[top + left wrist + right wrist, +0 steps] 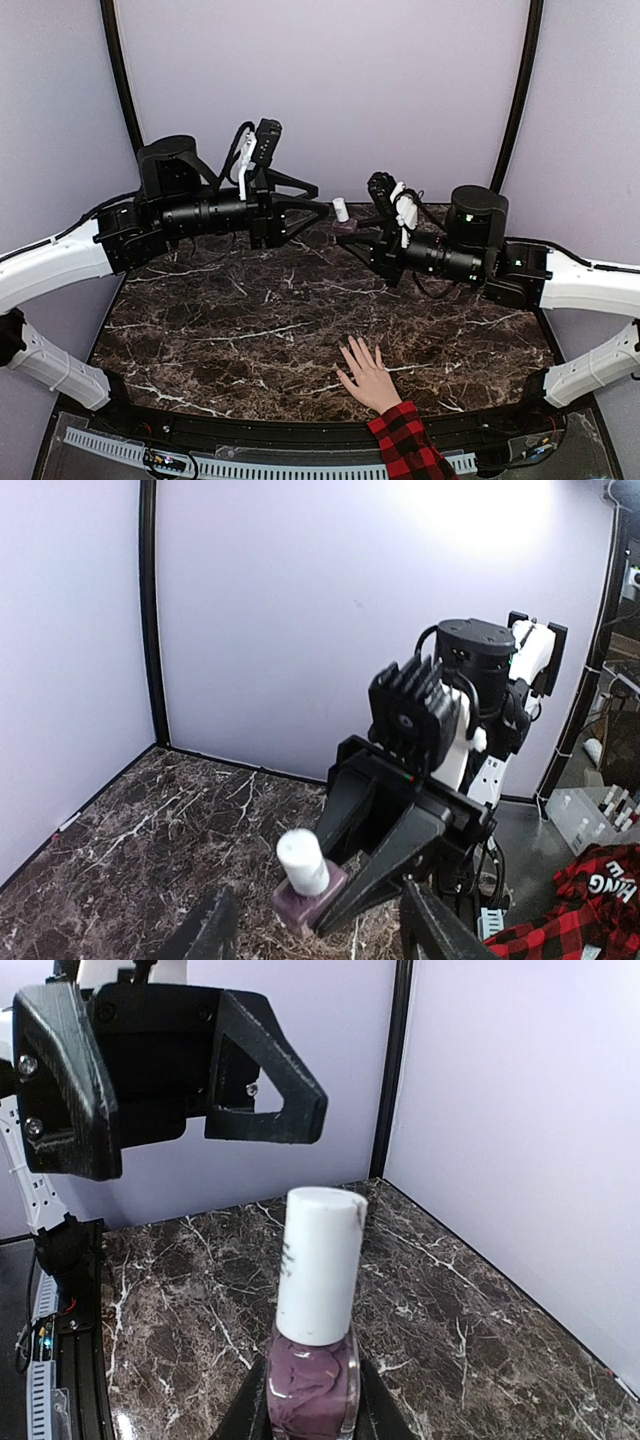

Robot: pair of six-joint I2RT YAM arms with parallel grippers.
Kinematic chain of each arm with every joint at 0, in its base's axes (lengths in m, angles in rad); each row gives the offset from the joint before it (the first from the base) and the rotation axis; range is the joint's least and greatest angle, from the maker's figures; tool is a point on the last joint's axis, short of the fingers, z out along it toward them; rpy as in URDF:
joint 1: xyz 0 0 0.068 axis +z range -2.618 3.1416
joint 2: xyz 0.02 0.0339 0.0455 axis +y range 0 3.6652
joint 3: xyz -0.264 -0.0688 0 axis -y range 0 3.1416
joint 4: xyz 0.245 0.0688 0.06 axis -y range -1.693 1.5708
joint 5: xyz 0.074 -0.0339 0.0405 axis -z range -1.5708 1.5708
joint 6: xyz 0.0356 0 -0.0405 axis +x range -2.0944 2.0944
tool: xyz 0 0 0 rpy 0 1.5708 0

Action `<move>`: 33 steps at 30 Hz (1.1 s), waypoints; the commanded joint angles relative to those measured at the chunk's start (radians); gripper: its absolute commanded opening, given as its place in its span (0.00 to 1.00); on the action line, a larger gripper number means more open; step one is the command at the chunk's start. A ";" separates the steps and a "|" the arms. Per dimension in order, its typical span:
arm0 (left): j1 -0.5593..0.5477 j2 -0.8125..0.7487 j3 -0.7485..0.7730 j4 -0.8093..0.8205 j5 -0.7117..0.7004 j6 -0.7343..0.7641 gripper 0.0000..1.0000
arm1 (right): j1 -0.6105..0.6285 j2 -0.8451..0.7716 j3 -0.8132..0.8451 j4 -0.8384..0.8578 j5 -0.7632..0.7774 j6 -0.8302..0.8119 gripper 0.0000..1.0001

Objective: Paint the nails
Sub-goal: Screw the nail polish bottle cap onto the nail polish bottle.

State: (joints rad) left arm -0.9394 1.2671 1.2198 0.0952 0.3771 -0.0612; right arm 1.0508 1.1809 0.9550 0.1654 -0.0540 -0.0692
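A small polish bottle (pixel 313 1375) with purple polish and a white cap (pixel 320 1260) stands upright between the fingers of my right gripper (pixel 347 232), which is shut on its glass body above the far part of the table. My left gripper (pixel 318 210) is open just left of the cap, level with it. In the left wrist view its two fingers (pixel 205 930) stand apart on either side of the bottle (pixel 305 875), not touching it. A light-skinned hand (pixel 366 375) lies flat, fingers spread, near the front edge; its nails are too small to make out.
The table is dark marble (pixel 230 330) with pale walls on three sides. A red-and-black plaid sleeve (pixel 405 448) comes in over the front edge at the right of centre. Both arms reach inward over the far half of the table.
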 commanded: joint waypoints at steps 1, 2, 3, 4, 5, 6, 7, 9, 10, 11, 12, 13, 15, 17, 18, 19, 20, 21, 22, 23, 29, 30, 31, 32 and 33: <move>0.004 0.042 0.060 0.063 -0.016 -0.101 0.55 | -0.002 0.026 0.039 0.051 0.029 0.023 0.00; 0.004 0.052 0.064 0.066 -0.016 -0.106 0.55 | -0.003 0.027 0.040 0.051 0.030 0.023 0.00; 0.004 0.057 0.068 0.072 -0.015 -0.113 0.54 | -0.002 0.028 0.040 0.050 0.031 0.022 0.00; 0.004 0.064 0.070 0.075 -0.015 -0.116 0.54 | -0.002 0.028 0.042 0.049 0.029 0.020 0.00; 0.004 0.067 0.073 0.081 -0.015 -0.122 0.53 | -0.002 0.029 0.041 0.049 0.029 0.019 0.00; 0.005 0.074 0.073 0.083 -0.010 -0.123 0.52 | -0.002 0.029 0.042 0.049 0.027 0.017 0.00; 0.004 0.077 0.076 0.085 -0.007 -0.127 0.51 | -0.003 0.029 0.043 0.049 0.026 0.016 0.00; 0.004 0.089 0.081 0.087 0.001 -0.132 0.50 | -0.002 0.031 0.046 0.047 0.024 0.014 0.00; 0.004 0.097 0.083 0.087 0.010 -0.133 0.49 | -0.003 0.032 0.047 0.046 0.023 0.014 0.00; 0.004 0.101 0.085 0.088 0.016 -0.136 0.49 | -0.002 0.033 0.047 0.047 0.024 0.014 0.00; 0.004 0.106 0.085 0.089 0.018 -0.137 0.48 | -0.002 0.032 0.045 0.048 0.023 0.013 0.00; 0.004 0.108 0.084 0.091 0.022 -0.137 0.47 | -0.002 0.032 0.044 0.048 0.025 0.013 0.00; 0.004 0.111 0.081 0.096 0.023 -0.137 0.44 | -0.002 0.031 0.042 0.048 0.026 0.012 0.00; 0.004 0.115 0.081 0.101 0.033 -0.137 0.41 | -0.002 0.030 0.042 0.048 0.028 0.012 0.00; 0.004 0.115 0.082 0.102 0.037 -0.136 0.40 | -0.002 0.030 0.042 0.048 0.028 0.012 0.00; 0.005 0.118 0.082 0.102 0.042 -0.134 0.39 | -0.002 0.030 0.042 0.048 0.028 0.012 0.00; 0.005 0.120 0.082 0.103 0.045 -0.131 0.37 | -0.002 0.030 0.042 0.048 0.029 0.012 0.00; 0.004 0.122 0.083 0.104 0.052 -0.129 0.35 | -0.003 0.029 0.041 0.048 0.029 0.011 0.00; 0.004 0.122 0.083 0.103 0.055 -0.126 0.34 | -0.002 0.029 0.041 0.048 0.031 0.011 0.00; 0.005 0.125 0.083 0.102 0.058 -0.124 0.33 | -0.002 0.029 0.040 0.047 0.031 0.011 0.00; 0.004 0.134 0.081 0.094 0.070 -0.109 0.30 | -0.002 0.026 0.043 0.047 0.031 0.008 0.00; 0.004 0.134 0.078 0.094 0.071 -0.107 0.27 | -0.002 0.026 0.042 0.046 0.031 0.008 0.00; 0.005 0.133 0.077 0.094 0.070 -0.105 0.24 | -0.003 0.026 0.041 0.046 0.031 0.008 0.00; 0.004 0.132 0.074 0.095 0.070 -0.100 0.22 | -0.002 0.025 0.041 0.045 0.032 0.008 0.00; 0.004 0.131 0.073 0.096 0.070 -0.098 0.19 | -0.002 0.025 0.042 0.044 0.032 0.007 0.00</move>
State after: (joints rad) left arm -0.9375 1.4075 1.2747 0.1638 0.4232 -0.1818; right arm 1.0508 1.2140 0.9680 0.1642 -0.0326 -0.0658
